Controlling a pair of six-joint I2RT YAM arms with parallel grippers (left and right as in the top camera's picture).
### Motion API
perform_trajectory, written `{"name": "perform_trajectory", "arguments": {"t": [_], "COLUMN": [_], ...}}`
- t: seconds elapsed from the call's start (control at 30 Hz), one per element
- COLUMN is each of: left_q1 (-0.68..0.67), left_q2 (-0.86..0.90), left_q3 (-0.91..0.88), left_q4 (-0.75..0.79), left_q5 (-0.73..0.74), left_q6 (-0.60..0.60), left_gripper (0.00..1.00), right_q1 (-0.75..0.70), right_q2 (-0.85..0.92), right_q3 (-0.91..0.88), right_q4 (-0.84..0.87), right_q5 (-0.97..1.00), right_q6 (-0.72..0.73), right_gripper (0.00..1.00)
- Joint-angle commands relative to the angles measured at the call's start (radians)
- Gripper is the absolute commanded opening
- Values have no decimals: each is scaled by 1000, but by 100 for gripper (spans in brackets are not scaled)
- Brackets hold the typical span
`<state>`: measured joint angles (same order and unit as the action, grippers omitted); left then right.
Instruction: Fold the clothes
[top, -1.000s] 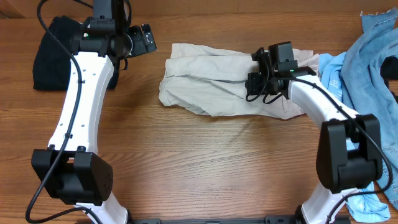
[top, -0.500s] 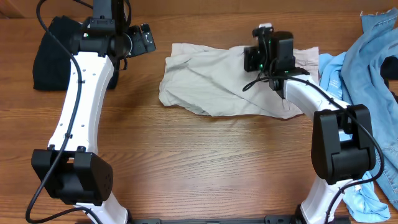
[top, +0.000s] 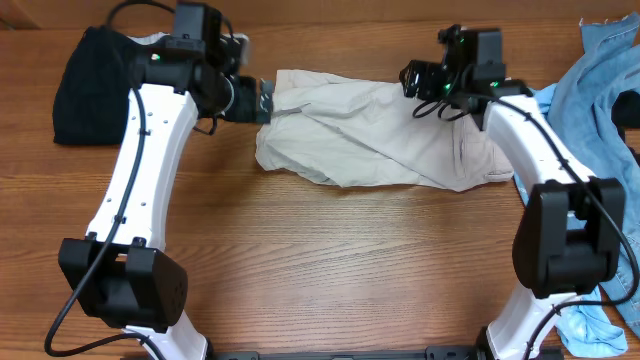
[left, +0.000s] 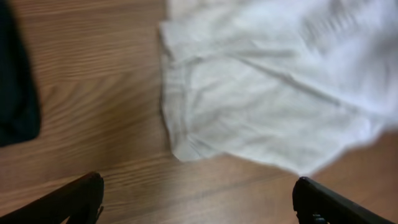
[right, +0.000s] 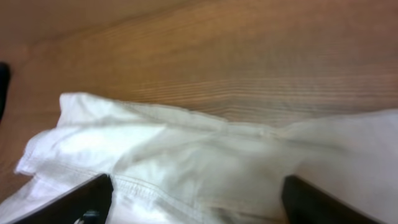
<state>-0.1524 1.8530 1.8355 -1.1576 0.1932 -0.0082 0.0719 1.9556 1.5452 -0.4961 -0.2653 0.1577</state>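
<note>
One bench. Two arms, left arm and right arm, both reaching to frame top. One pair of shorts lying crumpled upper centre. Blue garments at right edge, count unclear. One black garment upper left. Left fingers spread wide, empty, by the shorts' left edge. Right fingers spread wide, empty, above the shorts' upper right.

Even, bright overhead light with soft shadows; both wrist views motion-blurred, slightly overexposed.
</note>
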Motion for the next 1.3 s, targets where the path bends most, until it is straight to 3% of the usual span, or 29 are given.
{"name": "perform_trajectory", "arguments": {"t": [0.0,0.17,0.4,0.63,0.93,0.97,1.0,1.03,1.07,1.1,1.17,1.27], "left_q1": [-21,-21,-26,-29,-76,-79,-80,-80,-80,-79,-76,-77], "left_q2": [21,155,301,377,457,459,460,460,460,460,460,460], "left_q3": [1,-1,-2,-1,-1,-1,-1,-1,-1,-1,-1,-1], "left_q4": [-1,96,210,383,468,491,517,549,577,612,661,696], "left_q5": [55,6,6,6,-42,-61,-92,-140,-186,-239,-303,-312], "left_q6": [259,344,470,446,502,502,495,463,413,346,265,254], "left_gripper": [100,100,100,91,89,83,66,37,23,15,12,4], "right_q1": [-6,-16,-16,-17,-17,-17,-17,-17,-17,-17,-17,-17], "right_q2": [-79,-82,-135,-291,-407,-407,-407,-407,-407,-407,-407,-407], "right_q3": [90,91,92,92,92,92,92,92,92,92,92,92], "right_q4": [-126,-249,-281,-290,-304,-312,-318,-320,-322,-325,-328,-330], "right_q5": [-32,-44,-76,-77,-43,-43,-42,-41,-32,-16,4,3], "right_q6": [0,1,-1,-5,-8,-8,-8,-8,-8,-8,-8,-8], "right_gripper": [100,100,100,100,100,100,100,100,100,100,100,100]}}
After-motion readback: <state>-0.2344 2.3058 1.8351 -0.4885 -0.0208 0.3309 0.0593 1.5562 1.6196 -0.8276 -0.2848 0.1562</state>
